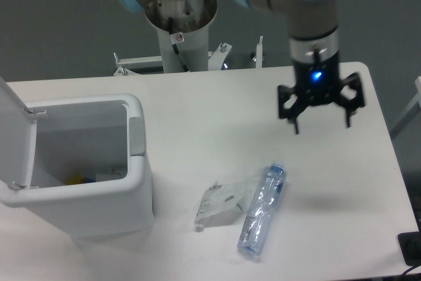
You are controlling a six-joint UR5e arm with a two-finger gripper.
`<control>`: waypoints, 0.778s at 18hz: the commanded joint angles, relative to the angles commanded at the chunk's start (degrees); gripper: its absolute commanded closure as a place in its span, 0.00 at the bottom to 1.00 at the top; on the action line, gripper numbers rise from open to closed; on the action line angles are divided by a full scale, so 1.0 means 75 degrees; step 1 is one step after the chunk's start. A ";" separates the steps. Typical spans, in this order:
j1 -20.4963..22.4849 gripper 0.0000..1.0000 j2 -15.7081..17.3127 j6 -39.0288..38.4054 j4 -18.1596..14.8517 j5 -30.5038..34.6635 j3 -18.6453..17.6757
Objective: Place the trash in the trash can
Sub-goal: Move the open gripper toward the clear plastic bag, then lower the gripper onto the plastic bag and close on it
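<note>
The gripper (321, 122) hangs above the table (217, 110) in the right-centre of the frame, fingers spread wide apart and holding nothing. The bottle (261, 210) lies flat in the lower centre, below and left of the gripper, its cap end pointing to the upper right. The packet (220, 204) lies flat just left of the bottle, touching its side. The trash can (79, 189) stands at the lower left with its lid (13, 136) swung open, well apart from both pieces of trash.
</note>
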 joint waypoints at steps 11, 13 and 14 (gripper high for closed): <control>-0.0704 0.00 -0.1464 0.2368 0.0457 -0.0736 -0.0271; -0.0727 0.00 -0.1593 0.2368 0.0480 -0.0891 -0.0271; -0.0785 0.00 -0.1664 0.2356 0.0538 -0.0891 -0.0259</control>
